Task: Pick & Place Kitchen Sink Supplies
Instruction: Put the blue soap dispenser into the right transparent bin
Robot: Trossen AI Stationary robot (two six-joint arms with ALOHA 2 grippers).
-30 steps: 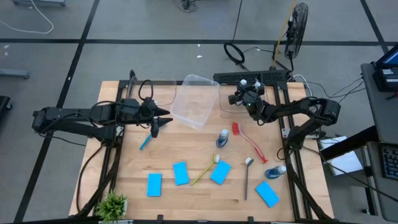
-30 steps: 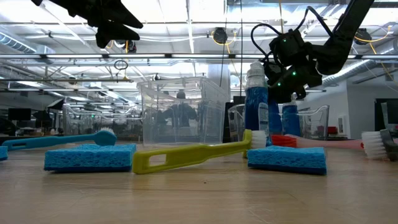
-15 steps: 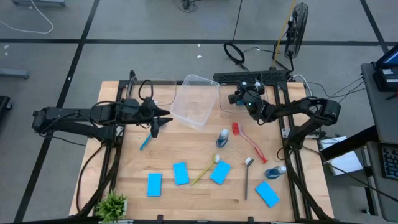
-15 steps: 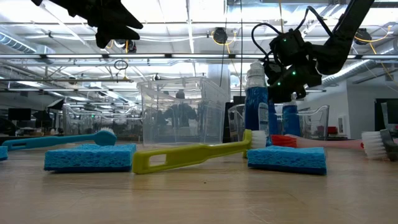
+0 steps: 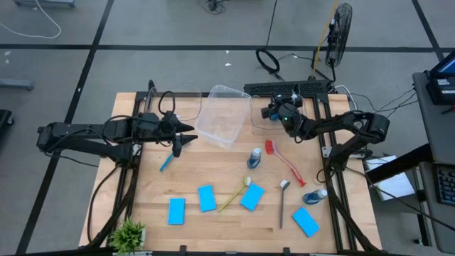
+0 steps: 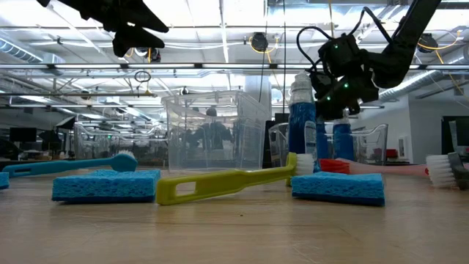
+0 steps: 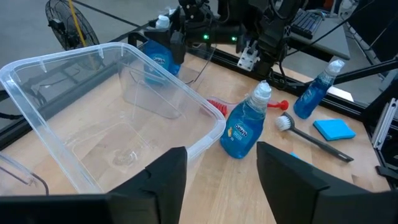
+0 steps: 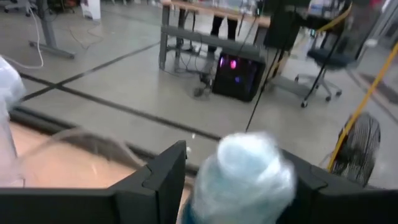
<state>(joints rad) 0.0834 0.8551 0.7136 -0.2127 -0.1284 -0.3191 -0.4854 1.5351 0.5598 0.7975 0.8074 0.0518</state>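
- Plant in a small pot stands at the near left corner of the wooden table.
- Left gripper hangs above the table beside the large clear tub; its fingers stand apart with nothing between them.
- Blue brush lies on the table just below that gripper.
- Three blue sponges lie in the near middle part, and the yellow brush lies slanted between the second and the third.
- One bottle of blue liquid stands upright near the table's centre, close to the large tub.
- Red brush and grey brush lie to the right of that bottle.
- Right gripper is raised over the smaller tub at the far right; its fingers are closed around the body of a held bottle.
- Another bottle stands upright by the right edge, and the fourth sponge lies near it.
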